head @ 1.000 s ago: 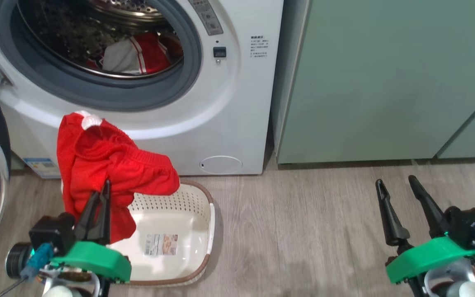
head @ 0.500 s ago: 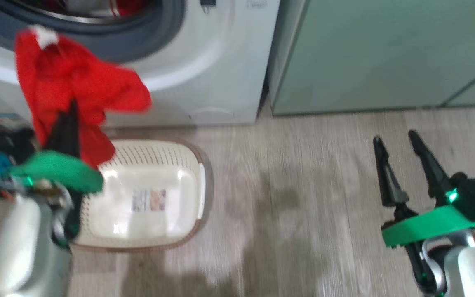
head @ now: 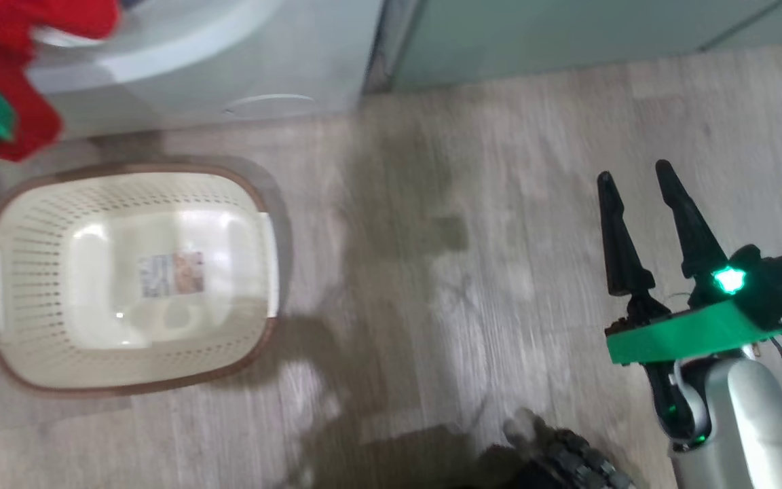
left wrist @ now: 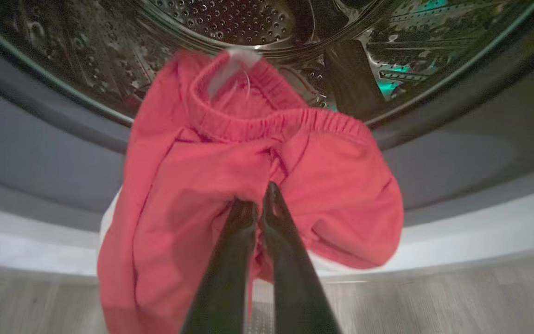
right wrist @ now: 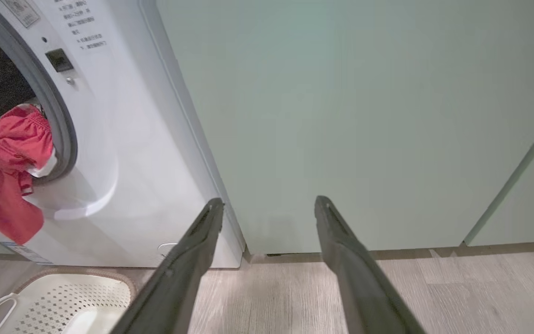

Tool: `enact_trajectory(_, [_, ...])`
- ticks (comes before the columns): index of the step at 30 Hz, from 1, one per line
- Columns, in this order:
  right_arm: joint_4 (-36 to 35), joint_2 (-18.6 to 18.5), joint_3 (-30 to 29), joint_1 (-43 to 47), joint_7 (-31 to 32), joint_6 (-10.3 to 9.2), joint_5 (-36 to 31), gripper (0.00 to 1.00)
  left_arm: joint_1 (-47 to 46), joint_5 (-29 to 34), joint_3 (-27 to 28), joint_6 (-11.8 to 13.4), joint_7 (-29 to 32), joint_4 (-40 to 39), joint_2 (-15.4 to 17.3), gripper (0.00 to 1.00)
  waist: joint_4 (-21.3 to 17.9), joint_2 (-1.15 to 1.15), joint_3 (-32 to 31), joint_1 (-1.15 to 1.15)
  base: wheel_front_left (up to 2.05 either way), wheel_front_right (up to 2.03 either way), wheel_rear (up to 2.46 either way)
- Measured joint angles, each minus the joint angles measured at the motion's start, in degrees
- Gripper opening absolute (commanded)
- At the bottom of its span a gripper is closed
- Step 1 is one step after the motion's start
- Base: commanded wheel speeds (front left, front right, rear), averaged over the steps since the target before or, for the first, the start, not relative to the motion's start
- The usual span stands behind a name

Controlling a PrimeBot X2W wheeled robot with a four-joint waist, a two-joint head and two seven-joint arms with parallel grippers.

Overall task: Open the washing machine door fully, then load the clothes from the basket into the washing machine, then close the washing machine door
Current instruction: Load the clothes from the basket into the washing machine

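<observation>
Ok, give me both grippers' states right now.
Left gripper: shut on the red shorts, in front of the steel drum.
Right gripper: open, holding nothing.

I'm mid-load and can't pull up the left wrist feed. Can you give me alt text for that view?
The left gripper, shut, pinches a red garment that hangs before the open mouth of the washing machine. Behind the cloth are the perforated steel drum and the grey gasket, with wood-look floor along the bottom.
</observation>
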Motion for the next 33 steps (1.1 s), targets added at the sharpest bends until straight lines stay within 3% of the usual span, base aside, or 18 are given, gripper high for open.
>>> enact_trajectory(12, [4.3, 0.0, 4.0, -4.3, -3.2, 0.0, 4.9, 1.0, -17.6, -1.1, 0.7, -0.5, 19.9, 4.6, 11.8, 0.0, -7.2, 0.0, 6.8, 0.0, 0.0, 0.0, 0.0])
enact_trajectory(20, [4.0, 0.0, 5.7, -5.7, -3.4, 0.0, 7.3, 1.0, -23.4, 0.3, 1.3, 1.5, 23.6, 3.6, 17.5, 0.0, -11.3, 0.0, 11.3, 0.0, 0.0, 0.0, 0.0])
enact_trajectory(25, [2.7, 0.0, 6.3, -6.4, -3.4, 0.0, 7.9, 1.0, -26.6, 1.2, 1.8, 2.6, 19.4, 2.4, 18.5, 0.0, -13.1, 0.0, 13.7, -0.01, 0.0, 0.0, 0.0])
enact_trajectory(33, [2.1, 0.0, 7.2, -7.6, -3.4, 0.0, 8.3, 1.0, -32.6, 2.7, 3.5, 2.0, -0.3, 2.7, 17.7, 0.0, -14.0, 0.0, 16.1, 0.0, 0.0, 0.0, 0.0])
